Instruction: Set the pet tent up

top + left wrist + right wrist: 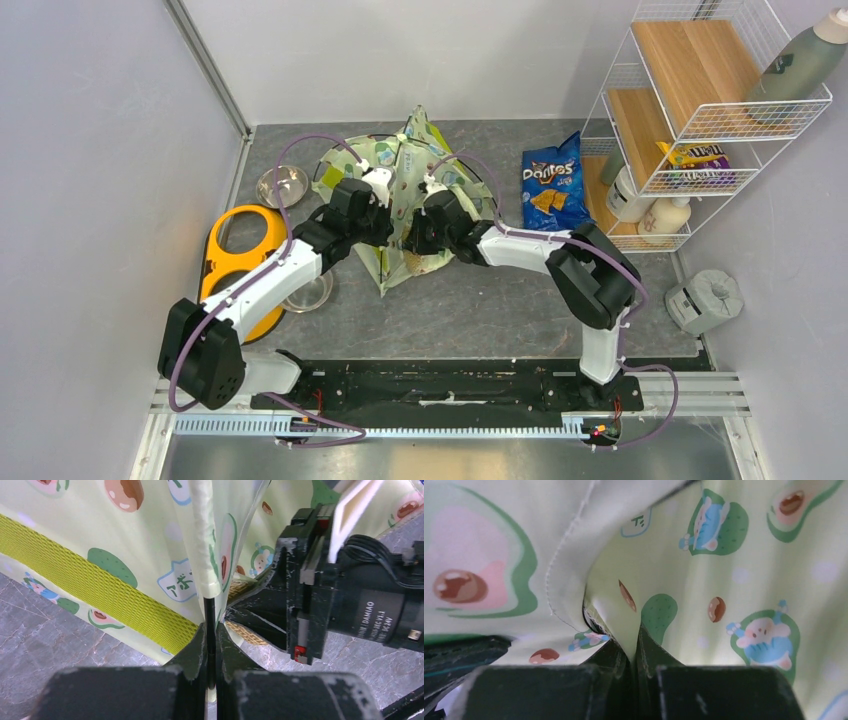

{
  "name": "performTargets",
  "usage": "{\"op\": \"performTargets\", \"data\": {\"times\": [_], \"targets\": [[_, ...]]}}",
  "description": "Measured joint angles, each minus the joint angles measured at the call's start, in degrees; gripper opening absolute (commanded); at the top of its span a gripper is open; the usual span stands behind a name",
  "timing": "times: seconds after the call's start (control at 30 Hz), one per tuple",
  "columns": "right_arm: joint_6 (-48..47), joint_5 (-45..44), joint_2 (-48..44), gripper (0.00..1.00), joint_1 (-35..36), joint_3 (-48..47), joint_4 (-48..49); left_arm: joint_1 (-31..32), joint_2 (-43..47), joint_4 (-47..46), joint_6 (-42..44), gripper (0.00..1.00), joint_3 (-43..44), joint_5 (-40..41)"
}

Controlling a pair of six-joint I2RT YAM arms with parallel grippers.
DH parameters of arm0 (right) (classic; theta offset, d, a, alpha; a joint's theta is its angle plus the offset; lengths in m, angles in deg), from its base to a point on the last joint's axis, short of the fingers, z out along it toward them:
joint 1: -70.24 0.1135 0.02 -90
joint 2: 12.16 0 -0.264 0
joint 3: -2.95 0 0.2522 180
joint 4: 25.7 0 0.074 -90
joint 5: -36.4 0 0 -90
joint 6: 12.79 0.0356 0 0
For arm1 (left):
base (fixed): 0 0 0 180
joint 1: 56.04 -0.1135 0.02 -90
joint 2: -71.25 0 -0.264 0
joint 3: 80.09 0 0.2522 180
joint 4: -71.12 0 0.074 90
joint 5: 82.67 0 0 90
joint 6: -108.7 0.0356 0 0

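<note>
Half-collapsed pet tent (412, 150), pale green avocado-print fabric with a lime mesh band (100, 592), stood crumpled just left of the Doritos bag (552, 183); left gripper (210, 632) pinched its thin black pole (210, 611), right gripper (633, 652) clamped a fabric fold.

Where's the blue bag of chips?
In the top view, the blue chip bag lies on the table, toward the far right, between the pet tent and the white wire shelf.
</note>
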Motion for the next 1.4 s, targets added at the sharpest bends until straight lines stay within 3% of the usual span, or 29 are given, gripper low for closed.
{"op": "performTargets", "data": {"times": [0.23, 0.37, 0.67, 0.93, 1.0, 1.07, 1.1, 1.2, 1.4], "targets": [[1.0, 1.8, 1.4, 0.53, -0.4, -0.2, 1.9, 0.0, 0.0, 0.0, 0.1, 0.02, -0.2, 0.0], [0.4, 0.2, -2.1, 0.68, -0.6, 2.0, -0.9, 0.0, 0.1, 0.0, 0.1, 0.02, -0.2, 0.3], [-0.5, -5.8, -19.9, 0.79, -0.7, 10.8, -6.5, 0.0, 0.6, 0.0, 0.1, 0.02, -0.5, 0.3], [2.3, -20.7, -28.7, 0.81, -1.0, 16.1, -13.0, 0.0, 0.7, 0.0, 0.1, 0.02, -0.6, 0.3], [2.1, -22.8, -28.0, 0.76, -1.7, 16.1, -14.2, 0.0, 0.7, 0.0, 0.1, 0.02, -0.6, 0.3], [1.2, -23.7, -26.0, 0.59, -2.7, 15.6, -14.7, 0.0, 0.7, 0.0, 0.1, 0.02, -0.6, 0.3], [0.3, -23.8, -24.2, 0.49, -3.3, 15.1, -14.7, 0.0, 0.7, 0.0, 0.1, 0.02, -0.6, 0.3], [-2.4, -23.3, -19.8, 0.01, -4.5, 14.2, -12.9, 0.0, 0.7, 0.0, 0.1, 0.02, -0.6, 0.3], [-6.0, -22.3, -12.7, 0.0, -5.0, 8.8, -10.1, 0.0, 0.7, 0.1, 0.1, 0.02, -0.6, 0.0]]}}
